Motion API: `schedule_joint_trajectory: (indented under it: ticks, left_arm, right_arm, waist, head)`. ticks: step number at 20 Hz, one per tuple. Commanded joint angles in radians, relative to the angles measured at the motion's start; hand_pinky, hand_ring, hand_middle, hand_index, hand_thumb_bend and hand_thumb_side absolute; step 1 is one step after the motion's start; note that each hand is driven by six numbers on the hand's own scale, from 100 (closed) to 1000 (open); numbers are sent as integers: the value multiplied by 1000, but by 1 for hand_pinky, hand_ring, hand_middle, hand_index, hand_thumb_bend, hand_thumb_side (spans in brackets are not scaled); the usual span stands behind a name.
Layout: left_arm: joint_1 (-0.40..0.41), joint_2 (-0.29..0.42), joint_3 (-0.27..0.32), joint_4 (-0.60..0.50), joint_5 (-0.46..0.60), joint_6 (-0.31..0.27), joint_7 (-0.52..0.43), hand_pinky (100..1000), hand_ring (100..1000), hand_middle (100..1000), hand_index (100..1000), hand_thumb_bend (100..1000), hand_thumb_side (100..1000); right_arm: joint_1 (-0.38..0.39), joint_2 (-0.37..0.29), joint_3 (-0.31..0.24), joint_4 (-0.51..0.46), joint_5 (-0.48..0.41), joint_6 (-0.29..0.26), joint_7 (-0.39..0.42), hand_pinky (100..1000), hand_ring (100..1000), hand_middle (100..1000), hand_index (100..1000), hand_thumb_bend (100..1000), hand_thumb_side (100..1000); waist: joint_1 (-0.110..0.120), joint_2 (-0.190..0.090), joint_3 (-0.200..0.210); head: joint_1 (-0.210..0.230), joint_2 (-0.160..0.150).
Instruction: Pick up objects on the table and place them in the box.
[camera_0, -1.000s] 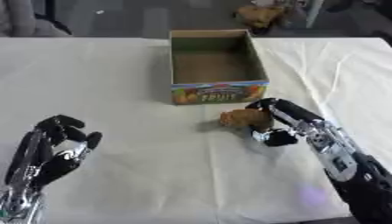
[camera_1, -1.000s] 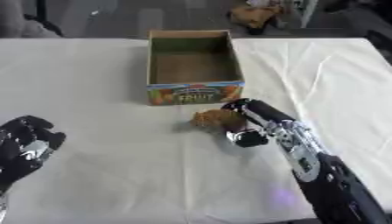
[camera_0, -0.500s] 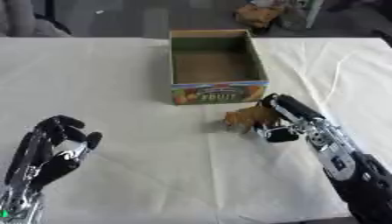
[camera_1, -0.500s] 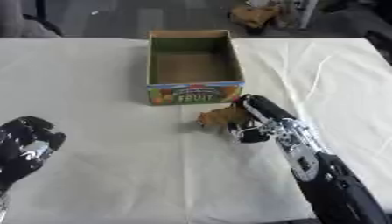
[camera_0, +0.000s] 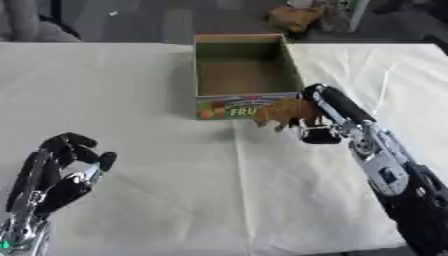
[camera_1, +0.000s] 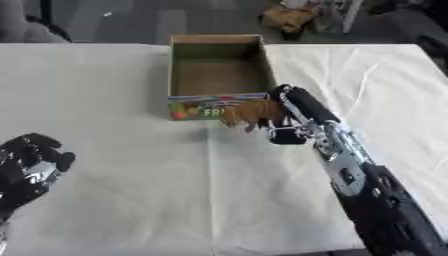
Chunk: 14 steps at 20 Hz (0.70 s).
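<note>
Brown toy lifted by right hand against box.

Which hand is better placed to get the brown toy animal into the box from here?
The right hand: it already holds the brown toy animal, right at the front wall of the box. The left hand rests idle near the lower left corner, far from both.

The box stands on the counter at its far middle, open side up. The toy animal is held just before the box's near right corner, clear of the counter surface. The right hand is immediately right of the toy animal, grasping it. The left hand rests near the lower left corner, well apart from the box.
</note>
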Motion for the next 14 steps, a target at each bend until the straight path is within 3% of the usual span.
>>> schedule_joint_trajectory:
  ticks: [1, 7, 14]
  left_arm:
    - [-6, 8, -4, -13, 3, -2, -3, 550, 511, 539, 580, 628, 378]
    - [-5, 4, -10, -12, 5, -3, -9, 550, 511, 538, 580, 628, 378]
    - [-9, -7, -25, -11, 12, -3, -24, 551, 511, 538, 580, 627, 376]
  right_arm:
    - [-58, -46, -11, -29, -13, 6, -10, 590, 506, 320, 491, 100, 100]
    - [-195, -56, -4, 67, -20, 18, -5, 584, 502, 319, 490, 100, 100]
    - [-363, -38, -31, 334, 9, 41, -23, 575, 495, 317, 491, 100, 100]
  waist:
    - [1, -17, -1]
    - [9, -23, 9]
    - [24, -29, 51]
  head:
    - [-2, 6]
    - [-11, 6]
    - [-41, 6]
